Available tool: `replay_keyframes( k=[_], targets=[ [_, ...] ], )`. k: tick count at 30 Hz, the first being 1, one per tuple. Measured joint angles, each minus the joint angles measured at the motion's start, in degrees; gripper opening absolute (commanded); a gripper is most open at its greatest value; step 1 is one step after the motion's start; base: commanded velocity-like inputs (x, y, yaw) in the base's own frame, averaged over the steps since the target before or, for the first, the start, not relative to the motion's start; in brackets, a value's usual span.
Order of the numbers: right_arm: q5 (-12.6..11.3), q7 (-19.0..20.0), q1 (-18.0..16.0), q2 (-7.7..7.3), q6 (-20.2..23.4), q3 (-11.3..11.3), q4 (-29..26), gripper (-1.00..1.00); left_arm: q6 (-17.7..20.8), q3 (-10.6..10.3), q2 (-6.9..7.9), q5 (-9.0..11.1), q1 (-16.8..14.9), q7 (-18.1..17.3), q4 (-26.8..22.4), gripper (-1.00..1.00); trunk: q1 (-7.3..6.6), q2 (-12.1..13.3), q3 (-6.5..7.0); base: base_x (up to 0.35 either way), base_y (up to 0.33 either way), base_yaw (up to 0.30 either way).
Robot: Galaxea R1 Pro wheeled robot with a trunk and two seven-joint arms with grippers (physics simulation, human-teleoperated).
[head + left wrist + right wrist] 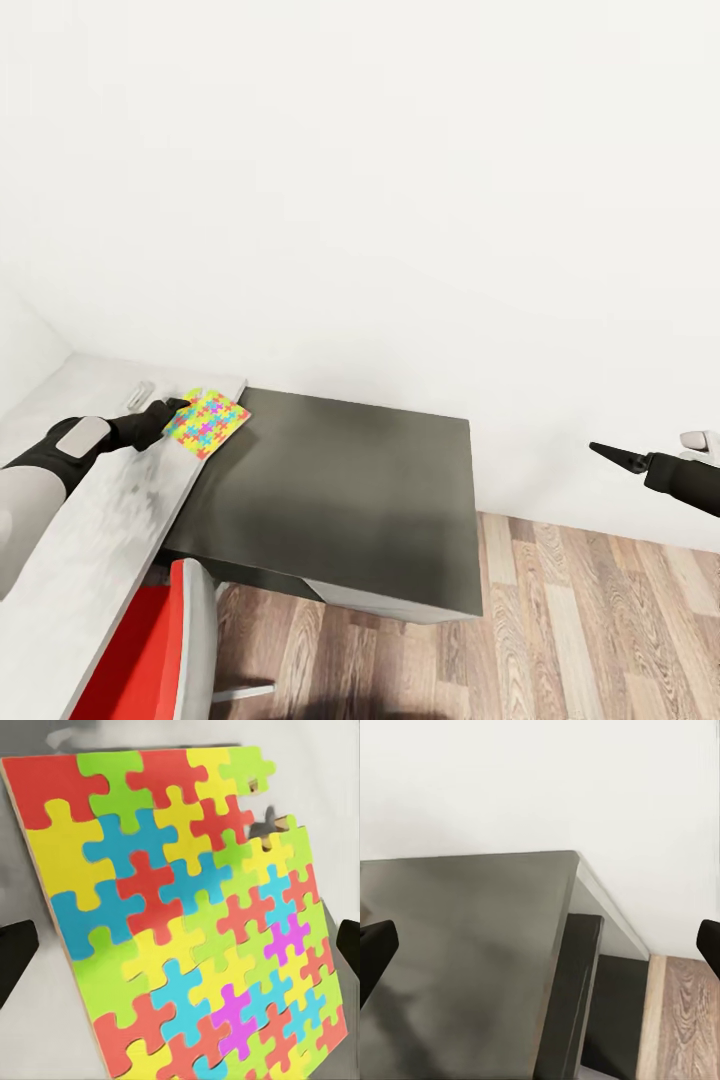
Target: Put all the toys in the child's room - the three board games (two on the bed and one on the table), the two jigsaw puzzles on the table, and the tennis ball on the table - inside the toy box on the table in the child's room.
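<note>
A multicoloured jigsaw puzzle [207, 422] sits at the right end of the pale marbled table [100, 500], one corner reaching past the table's edge over the dark cabinet. My left gripper [172, 410] is at the puzzle's near-left edge. In the left wrist view the puzzle [187, 922] is seen close and face-on, with the dark fingertips [15, 960] standing wide apart on either side of it, so the gripper is open. Off to the right, my right gripper [608, 454] hangs in the air over the wood floor, open with nothing between its fingers [376, 949].
A low dark grey cabinet [350, 480] [457, 952] stands against the white wall beside the table. A red chair [150, 650] is tucked in at the table's front. A small pale grey object [140, 392] lies on the table behind the left gripper. Plank floor [600, 620] lies to the right.
</note>
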Motion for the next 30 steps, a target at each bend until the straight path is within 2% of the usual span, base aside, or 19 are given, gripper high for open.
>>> replay_keyframes(
  k=[21, 26, 30],
  targets=[
    [0.0, 0.0, 0.0, -0.26, 0.0, -0.1, 0.0, 1.00, 0.0, 0.0, -0.90, 0.1, -0.1, 0.0, 0.0, 1.00, 0.00, 0.0, 0.00, 0.000, 0.000, -0.041],
    [0.0, 0.0, 0.0, -0.21, 0.0, -0.1, 0.0, 1.00, 0.1, 0.1, -0.91, 0.1, -0.1, -0.3, 0.0, 1.00, 0.00, 0.0, 0.00, 0.000, 0.000, -0.002],
    [0.2, -0.1, 0.0, -0.04, 0.0, 0.1, 0.1, 1.00, 0.0, 0.2, -0.32, 0.2, 0.3, -2.0, -0.1, 1.00, 0.00, 0.0, 0.00, 0.000, 0.000, 0.000]
  ],
)
